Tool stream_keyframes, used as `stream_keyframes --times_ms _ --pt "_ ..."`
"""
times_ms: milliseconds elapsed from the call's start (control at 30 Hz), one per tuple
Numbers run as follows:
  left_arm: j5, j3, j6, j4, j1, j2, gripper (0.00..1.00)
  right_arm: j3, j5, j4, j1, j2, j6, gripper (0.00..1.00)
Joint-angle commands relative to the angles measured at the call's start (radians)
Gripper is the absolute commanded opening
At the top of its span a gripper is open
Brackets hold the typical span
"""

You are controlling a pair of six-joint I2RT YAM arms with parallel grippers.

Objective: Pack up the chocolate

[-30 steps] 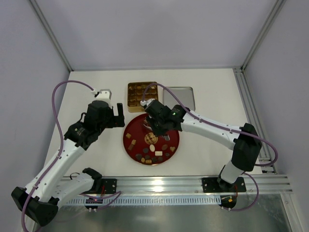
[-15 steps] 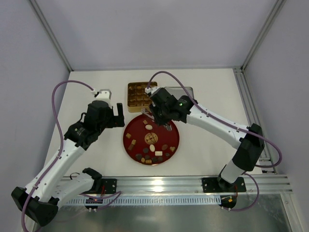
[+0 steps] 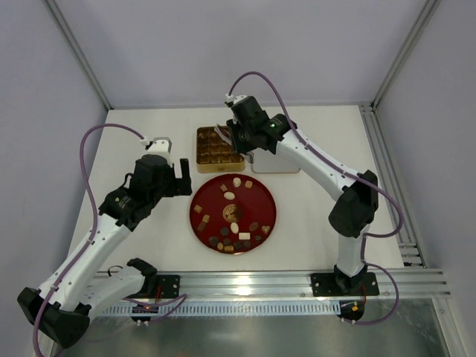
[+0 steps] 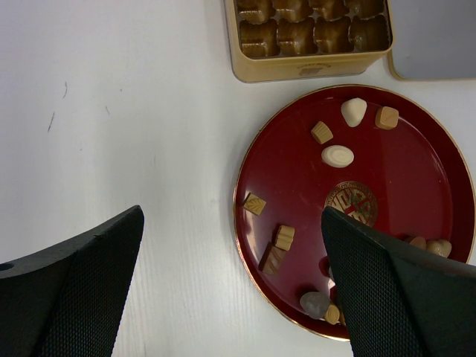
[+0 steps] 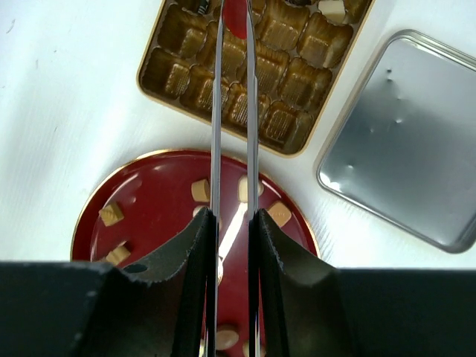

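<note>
The chocolate (image 3: 236,226) lies as many small brown, tan and cream pieces on the red round plate (image 3: 204,195), also in the left wrist view (image 4: 337,155). My right gripper (image 3: 236,140) is shut on a pair of metal tongs (image 5: 233,111). The blades reach over the gold gridded box (image 5: 175,71), and something reddish sits between their tips; I cannot tell what it is. A cream piece (image 5: 332,9) lies in a far compartment. My left gripper (image 3: 175,178) is open and empty, over the table by the plate's left rim (image 4: 239,223).
The silver lid (image 3: 281,153) lies flat to the right of the box (image 3: 210,146). The plate sits just in front of the box. The back wall and side frames close in the table.
My right arm has swung from over the plate's far part back to over the gold box, carrying the tongs. The left arm has not moved.
</note>
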Motion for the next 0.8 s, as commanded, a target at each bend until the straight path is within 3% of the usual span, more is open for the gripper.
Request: stream_keyframes --times_ms 0,233,767 --pt "-0.020 0.000 0.013 0.018 0.003 -0.013 1.00 0.118 -0.008 0.009 -0.005 0.076 -0.025 0.31" --pt "-0.021 -0.003 0.011 0.018 0.003 -0.015 1.00 0.199 -0.031 0.017 -0.007 0.184 -0.017 0.31" --pt "-0.020 -0.003 0.011 0.016 0.003 -0.013 1.00 0.231 -0.011 0.024 -0.008 0.258 -0.014 0.31"
